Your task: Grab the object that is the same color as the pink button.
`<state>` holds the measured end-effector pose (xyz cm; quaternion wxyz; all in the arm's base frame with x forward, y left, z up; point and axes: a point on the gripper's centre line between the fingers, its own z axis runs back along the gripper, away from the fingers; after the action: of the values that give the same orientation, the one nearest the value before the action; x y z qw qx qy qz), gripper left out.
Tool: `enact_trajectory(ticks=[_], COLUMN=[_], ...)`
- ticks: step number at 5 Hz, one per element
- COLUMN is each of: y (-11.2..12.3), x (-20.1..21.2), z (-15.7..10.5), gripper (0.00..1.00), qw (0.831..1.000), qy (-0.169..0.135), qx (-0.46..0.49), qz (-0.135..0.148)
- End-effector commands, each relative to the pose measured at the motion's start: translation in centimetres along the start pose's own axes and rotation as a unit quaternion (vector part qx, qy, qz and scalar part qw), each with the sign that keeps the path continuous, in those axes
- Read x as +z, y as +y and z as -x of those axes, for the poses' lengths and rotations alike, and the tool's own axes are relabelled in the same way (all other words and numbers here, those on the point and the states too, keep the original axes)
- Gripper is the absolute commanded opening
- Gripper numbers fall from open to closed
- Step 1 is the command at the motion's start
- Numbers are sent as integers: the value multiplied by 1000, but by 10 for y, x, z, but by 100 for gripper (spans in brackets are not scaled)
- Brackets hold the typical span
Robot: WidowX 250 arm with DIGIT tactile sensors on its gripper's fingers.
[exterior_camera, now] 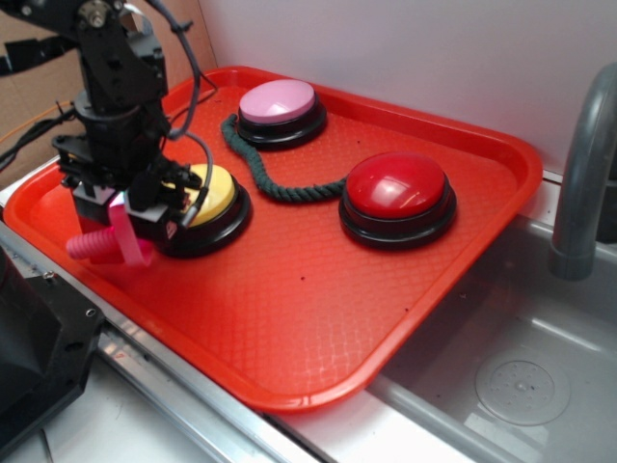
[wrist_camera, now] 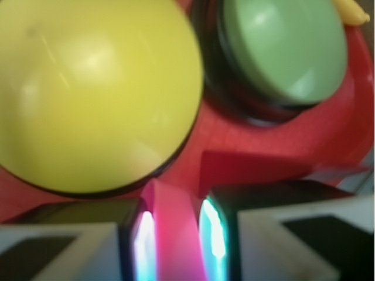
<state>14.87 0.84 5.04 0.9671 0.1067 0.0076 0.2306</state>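
At the left of the frame the tool (exterior_camera: pixel 123 224) grips the pink bolt (exterior_camera: pixel 108 243) by its plate; next, probably a steady lift off the tray (exterior_camera: pixel 318 318).

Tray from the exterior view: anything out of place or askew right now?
One oddity: a dark green rope snakes loose across the tray between the pink button and the red button. The pink toy bolt hangs tilted in the claw, clamped by its flat plate. Nothing looks spilled or broken.

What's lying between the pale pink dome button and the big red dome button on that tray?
A dark green twisted rope curves across the red tray between them, seen in the exterior view.
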Motion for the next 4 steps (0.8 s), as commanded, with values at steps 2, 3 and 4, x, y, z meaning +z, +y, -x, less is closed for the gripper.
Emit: enact_trajectory(ticks=[2,3,4], y=[-30,-35,-37], x=[111,133,137], z=[-58,-65,-74], gripper=[0,0,0], qw=[985,980,980], qy=[-67,-66,-61], qx=[-113,-128,-147], qz=[112,135,123])
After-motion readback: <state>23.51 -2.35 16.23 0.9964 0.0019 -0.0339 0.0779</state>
